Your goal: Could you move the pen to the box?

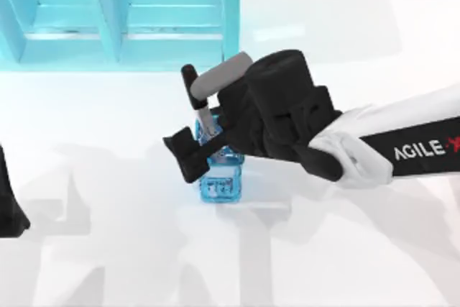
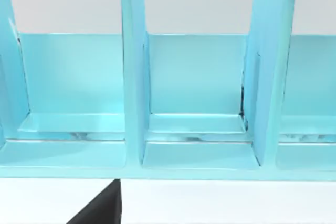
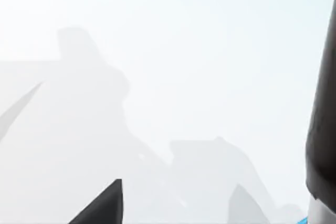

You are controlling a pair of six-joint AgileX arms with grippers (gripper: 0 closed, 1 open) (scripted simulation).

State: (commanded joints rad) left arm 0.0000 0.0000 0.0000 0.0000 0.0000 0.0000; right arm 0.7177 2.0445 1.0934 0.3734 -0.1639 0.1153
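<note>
The pen (image 1: pixel 199 102), black cap uppermost over a grey-white barrel, stands nearly upright in the middle of the table. My right gripper (image 1: pixel 203 141) is shut on its lower barrel, directly over a small blue mesh box-shaped holder (image 1: pixel 221 186). The barrel's lower end is hidden between the black fingers and the holder. In the right wrist view the pen (image 3: pixel 321 129) rises close along one edge. My left gripper (image 1: pixel 10 203) is parked at the table's left edge.
A turquoise organiser with open upright compartments (image 1: pixel 115 12) stands along the back left, just behind the pen. The left wrist view faces its dividers (image 2: pixel 134 77) from the front. Bare white table (image 1: pixel 108 249) lies in front and to the right.
</note>
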